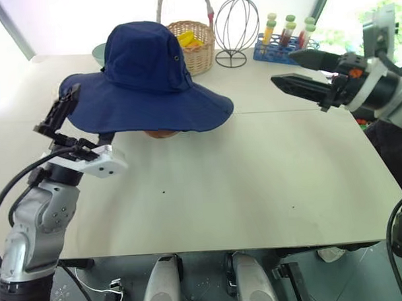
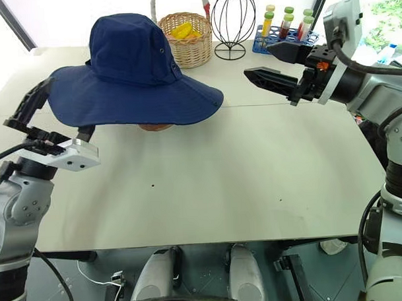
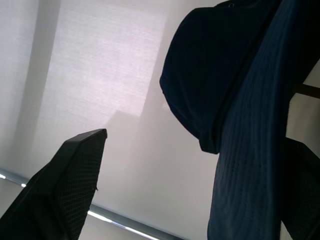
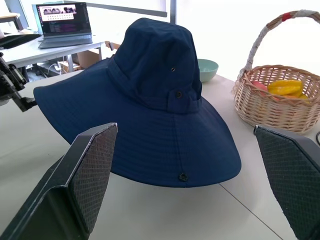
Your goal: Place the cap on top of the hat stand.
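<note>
The navy-blue cap [image 1: 146, 80] rests over the hat stand [image 1: 162, 133], crown up and brim spread wide. A brown sliver of the stand's base peeks out under the front of the brim; a short piece of the pole shows in the left wrist view, but the top is hidden. My left gripper [image 1: 84, 121] is at the brim's left edge, open. In the left wrist view the brim [image 3: 250, 150] hangs between its two spread fingers [image 3: 65, 185]. My right gripper [image 1: 287, 69] hovers open to the right of the cap, pointing at it, well apart from the brim.
Behind the cap stand a wicker basket [image 1: 192, 45] with yellow items, a wire globe stand [image 1: 236, 27] and a blue rack of tubes [image 1: 283, 45]. A teal bowl [image 4: 207, 69] sits behind the crown. The white table [image 1: 222, 189] stretches bare toward its front edge.
</note>
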Robot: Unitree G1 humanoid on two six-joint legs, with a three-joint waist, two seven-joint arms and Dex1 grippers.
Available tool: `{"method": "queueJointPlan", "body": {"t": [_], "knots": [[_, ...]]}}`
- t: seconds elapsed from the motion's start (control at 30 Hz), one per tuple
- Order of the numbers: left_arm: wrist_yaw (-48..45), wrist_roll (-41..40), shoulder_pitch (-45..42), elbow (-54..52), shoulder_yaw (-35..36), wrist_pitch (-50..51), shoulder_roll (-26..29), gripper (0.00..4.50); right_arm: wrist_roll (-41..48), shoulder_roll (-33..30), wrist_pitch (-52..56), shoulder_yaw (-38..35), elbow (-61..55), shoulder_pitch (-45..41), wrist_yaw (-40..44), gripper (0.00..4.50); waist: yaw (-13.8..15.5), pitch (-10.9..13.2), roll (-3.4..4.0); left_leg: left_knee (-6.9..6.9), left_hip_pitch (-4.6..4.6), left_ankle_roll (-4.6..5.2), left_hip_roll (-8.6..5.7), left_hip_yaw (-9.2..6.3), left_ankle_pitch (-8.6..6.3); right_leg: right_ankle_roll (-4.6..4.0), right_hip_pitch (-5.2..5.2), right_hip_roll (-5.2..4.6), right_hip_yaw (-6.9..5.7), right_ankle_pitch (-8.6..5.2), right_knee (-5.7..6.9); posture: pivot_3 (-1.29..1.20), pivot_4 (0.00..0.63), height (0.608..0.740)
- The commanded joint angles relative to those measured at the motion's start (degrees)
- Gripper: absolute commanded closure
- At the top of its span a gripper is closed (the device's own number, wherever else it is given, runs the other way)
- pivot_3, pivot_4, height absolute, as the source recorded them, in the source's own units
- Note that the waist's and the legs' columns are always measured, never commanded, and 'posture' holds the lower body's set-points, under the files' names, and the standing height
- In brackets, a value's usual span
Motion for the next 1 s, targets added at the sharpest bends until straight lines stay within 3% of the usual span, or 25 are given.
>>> {"method": "queueJointPlan", "body": {"t": [0.03,0.2,0.4,0.53,0.67,0.77,1.0], "knots": [[-5.39,-9.06,2.22,-5.64,3.02,2.84,-0.28,0.01,-1.01,-0.32,-1.67,-0.37,-0.14,-0.14,1.81,0.00,-0.02,0.00,0.01,0.00,0.00,0.00,0.00,0.00,0.00,-0.01,0.00,0.00,0.00,0.00,0.00,0.00,0.150,0.740],[-22.49,-30.97,12.08,-15.49,5.57,14.51,2.80,0.01,-4.70,-1.46,-4.72,1.75,0.35,1.35,6.14,0.00,-0.23,0.00,0.06,-0.01,0.00,0.01,0.01,0.01,-0.02,-0.02,-0.01,0.00,0.00,-0.02,-0.05,0.00,0.150,0.740],[-36.39,-54.62,22.47,-25.50,19.69,38.14,9.84,0.01,-7.71,-1.51,-7.74,3.84,1.33,1.28,10.51,0.00,-0.38,0.04,0.17,-0.02,-0.01,0.02,0.04,0.00,-0.03,-0.04,-0.07,0.01,-0.03,-0.03,-0.09,0.00,0.150,0.740],[-40.50,-84.66,18.09,-16.83,37.91,59.67,19.75,0.01,-11.77,-0.88,-13.07,7.67,-1.58,1.94,13.69,0.00,-0.30,0.07,0.20,0.00,-0.01,0.01,0.03,-0.07,-0.04,0.16,-0.06,0.01,-0.09,-0.15,-0.12,0.00,0.150,0.740],[-41.68,-105.33,12.01,-3.17,49.23,73.04,29.20,0.01,-16.50,-0.22,-19.35,11.51,-7.19,4.21,15.41,0.00,-0.67,0.10,0.23,-0.02,-0.04,0.01,0.02,-0.11,-0.04,0.18,-0.08,0.01,-0.14,-0.17,-0.14,0.00,0.150,0.740],[-45.19,-109.20,10.78,3.74,53.94,78.90,33.83,0.01,-21.35,0.57,-24.88,14.92,-11.22,6.85,15.44,0.00,-1.36,0.10,0.23,-0.12,-0.06,0.03,0.01,-0.08,-0.07,0.18,-0.09,0.00,-0.13,-0.18,-0.19,0.00,0.150,0.740],[-53.08,-103.65,11.22,6.39,55.28,81.24,38.19,0.01,-40.69,10.67,-38.67,25.13,-12.27,9.13,3.12,0.00,-1.88,0.10,0.24,-0.22,-0.04,0.00,0.03,-0.03,-0.07,0.05,-0.28,0.03,-0.10,-0.12,-0.13,0.00,0.150,0.740]]}}
